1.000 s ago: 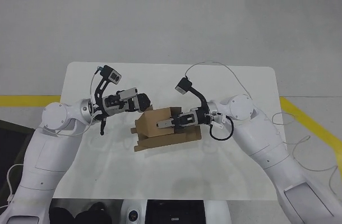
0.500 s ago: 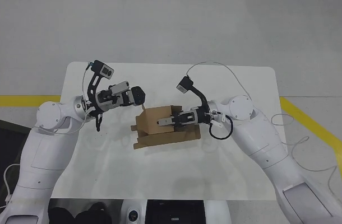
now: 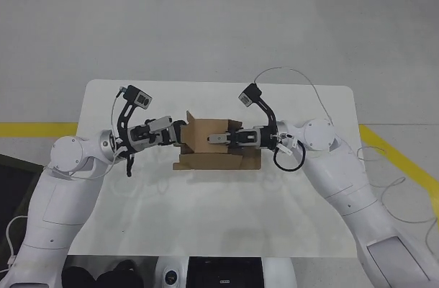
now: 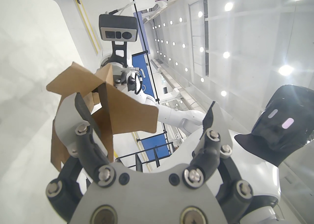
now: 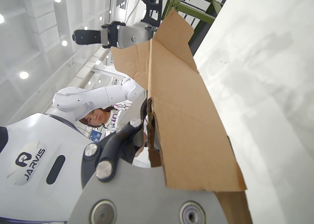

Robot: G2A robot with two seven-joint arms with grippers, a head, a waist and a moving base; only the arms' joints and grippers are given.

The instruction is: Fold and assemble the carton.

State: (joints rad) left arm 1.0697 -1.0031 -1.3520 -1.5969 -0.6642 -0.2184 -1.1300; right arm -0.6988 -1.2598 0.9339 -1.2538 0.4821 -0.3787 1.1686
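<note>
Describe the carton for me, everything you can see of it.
The carton is plain brown corrugated cardboard, half assembled: its walls are partly raised, flaps stick out at both ends, and one edge looks rough and torn. It is held in the air above the middle of the white table, with its long side running between the two arms. The right gripper is clamped on one wall. The left gripper is open at the opposite end, with a flap reaching between its fingers; whether they touch it is unclear.
</note>
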